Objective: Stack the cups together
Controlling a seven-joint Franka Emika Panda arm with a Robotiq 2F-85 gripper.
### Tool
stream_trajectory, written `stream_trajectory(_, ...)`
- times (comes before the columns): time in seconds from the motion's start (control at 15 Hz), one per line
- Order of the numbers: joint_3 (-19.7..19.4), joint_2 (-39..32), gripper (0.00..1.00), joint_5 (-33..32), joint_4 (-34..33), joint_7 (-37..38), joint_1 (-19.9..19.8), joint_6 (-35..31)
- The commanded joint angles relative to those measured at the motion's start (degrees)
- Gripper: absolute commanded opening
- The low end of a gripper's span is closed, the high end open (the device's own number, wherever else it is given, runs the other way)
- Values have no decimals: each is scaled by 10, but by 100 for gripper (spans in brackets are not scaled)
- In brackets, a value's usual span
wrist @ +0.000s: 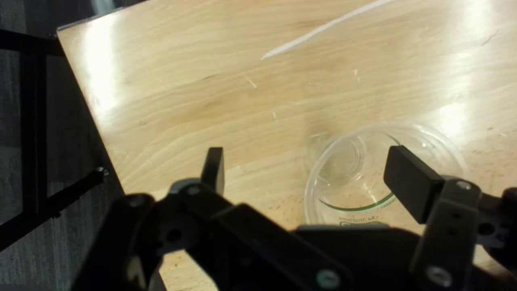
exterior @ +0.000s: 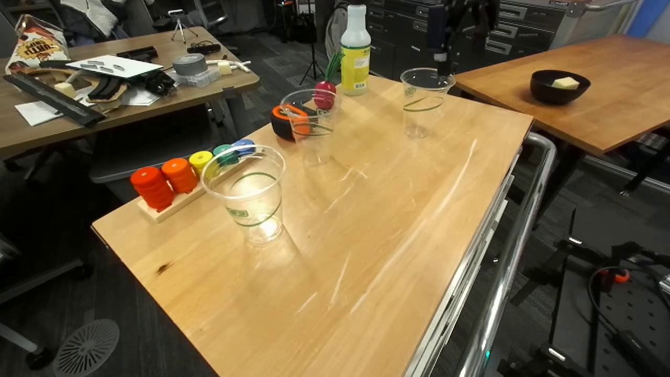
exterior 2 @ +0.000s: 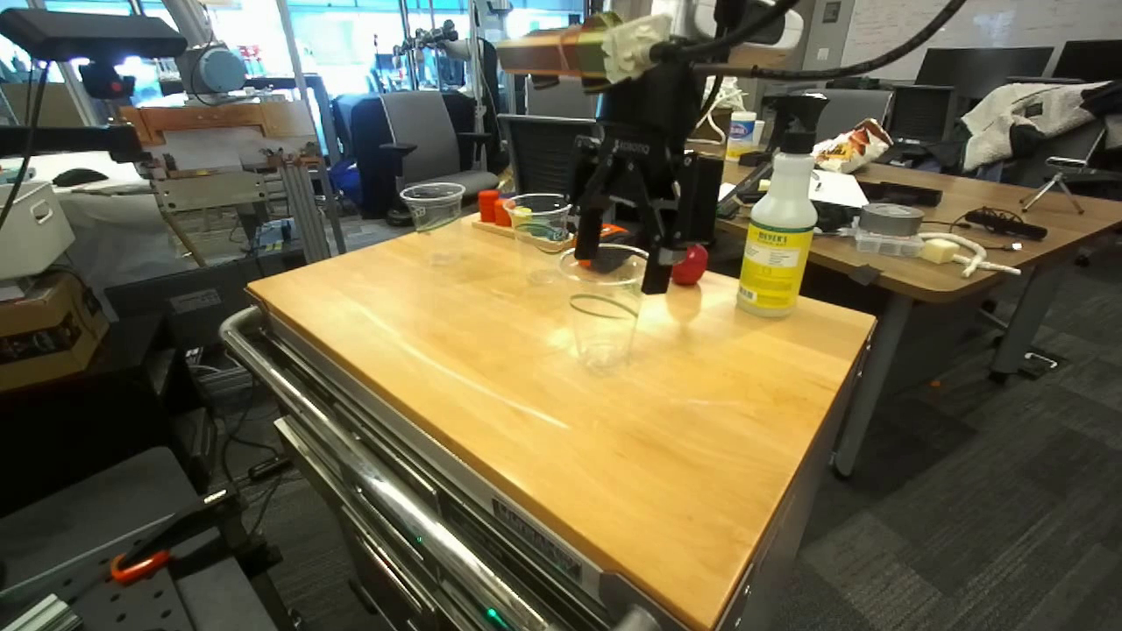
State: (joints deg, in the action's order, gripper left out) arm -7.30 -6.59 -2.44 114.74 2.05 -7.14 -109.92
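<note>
Wrist view shows the gripper (wrist: 309, 169) spread wide, its two fingers (wrist: 410, 182) well apart. The nearest cup (wrist: 355, 190), clear and wide-mouthed, sits below and partly between them: one finger overlaps its mouth, while the other lies outside the rim, over bare tabletop (wrist: 181, 101) (whether the inner finger dips below the rim, I cannot tell). In both exterior views that cup stands upright on the wood, with the gripper right at its rim. The middle cup (exterior: 316, 136) and the end cup (exterior: 256, 204) are upright too, each on its own and well apart from the gripper.

As for writing, each cup carries a thin green line; on the nearest one, the small lettering beside it is too blurred to read. In an exterior view the gripper's body bears pale letters, upside down, that look like ROBOTIQ. The spray bottle (exterior 2: 776, 241) has a yellow label where MEYER'S can be made out, the lines beneath being too small. Below the tabletop's front edge, a dark nameplate (exterior 2: 536, 536) holds letters I cannot read. On the side table (exterior: 238, 81), a chip bag (exterior: 39, 44) seems to say TURTLE CHIPS.
</note>
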Motion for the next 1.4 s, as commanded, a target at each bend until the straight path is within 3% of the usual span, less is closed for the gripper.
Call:
stream_trajectory(0.0, 0, -53, 100, -5, -57, 26, 2, -13)
stream_trajectory(0.07, -1, -63, 100, -3, -65, 31, 1, -20)
stream_trajectory(0.13, -2, -72, 75, 0, -74, 36, 0, -21)
stream_trajectory(0.2, -2, -78, 74, 1, -80, 39, 0, -22)
stream_trajectory(0.8, -3, -72, 4, 18, -75, 35, -6, -2)
stream_trajectory(0.93, -4, -73, 0, 10, -73, 41, -4, 5)
stream_trajectory(1.33, -3, -75, 1, -27, -94, 115, 17, 47)
